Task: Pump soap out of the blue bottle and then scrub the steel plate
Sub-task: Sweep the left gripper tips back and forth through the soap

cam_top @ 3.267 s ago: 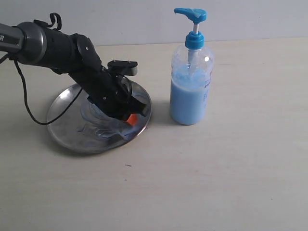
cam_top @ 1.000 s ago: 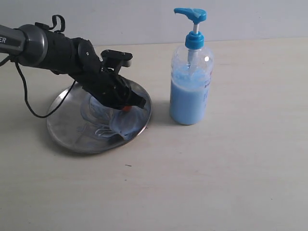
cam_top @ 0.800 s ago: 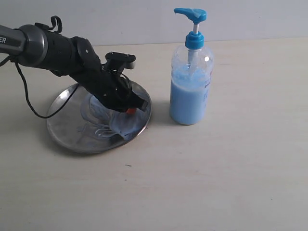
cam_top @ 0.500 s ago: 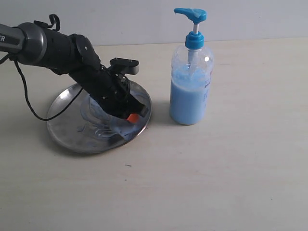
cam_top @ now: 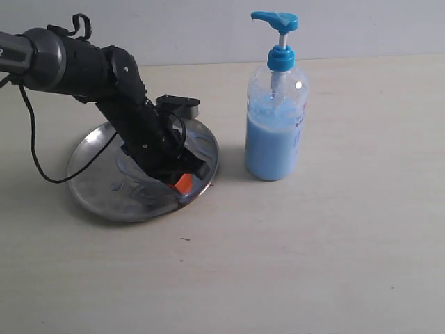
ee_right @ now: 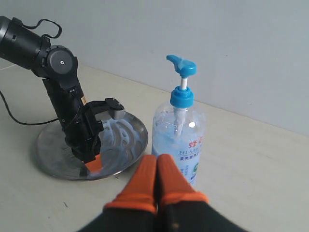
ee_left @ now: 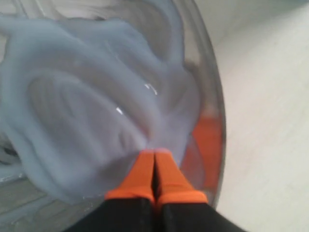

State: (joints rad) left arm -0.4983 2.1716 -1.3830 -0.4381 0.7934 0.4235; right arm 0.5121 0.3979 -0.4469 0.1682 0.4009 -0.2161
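Left wrist view: the left fingers are pressed together, orange tips touching with no gap, and we see nothing pinched between them. Their tips sit in a thick smear of the soap, which lies in pale swirled ridges on the steel plate, close to its rim.

In the exterior view the same left fingers are down at the lower right edge of the steel plate, which lies at centre left of the frame. The dark left arm slopes down to it from the upper left, with a black cable looping beside it.

The right fingers are also closed tip to tip and hold nothing. We cannot tell their height above the bench.

The blue bottle stands upright to the right of the plate, near it but apart. Its pump head is up and nothing touches it.

With soap already on the plate, we judge the pumping finished and the scrub under way. The swirls cover mainly the right half of the plate. The left side looks mostly bare and shiny, so we think that part is left to work over.
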